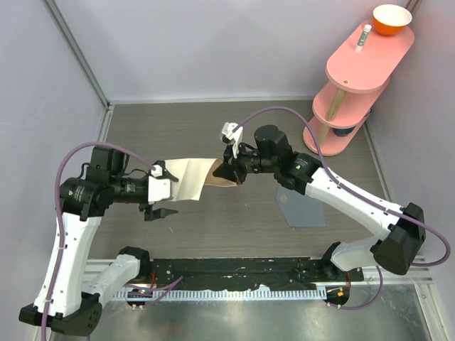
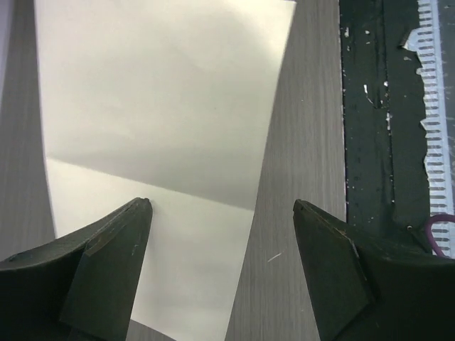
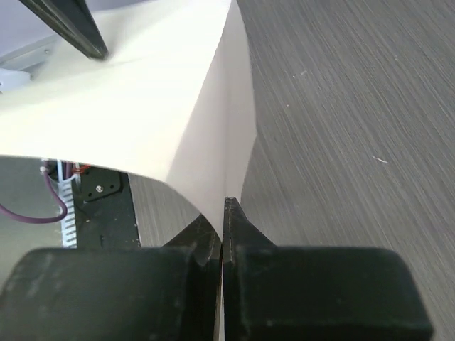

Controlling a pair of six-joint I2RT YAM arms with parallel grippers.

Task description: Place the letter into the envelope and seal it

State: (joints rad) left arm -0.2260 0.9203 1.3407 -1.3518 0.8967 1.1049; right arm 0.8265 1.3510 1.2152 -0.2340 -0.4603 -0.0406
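Pinched shut, my right claw (image 3: pixel 224 207) holds one edge of the cream creased paper letter (image 2: pixel 163 106) above the grey wood-grain bench (image 1: pixel 213 227). My left claw (image 2: pixel 222 206) stands wide at the sheet's other end, gripping nothing. The slate blue-grey paper envelope (image 1: pixel 306 212) lies flat under my right arm. I judge insertion not yet begun; next, the letter's edge must reach the envelope's mouth.

No writing, label, brand, number or sign can be read in any of the views. The letter (image 2: pixel 163 106) shows only a plain cream face. The envelope (image 1: pixel 306 212) lying on the bench (image 1: pixel 234 224) is too small to show any marking.
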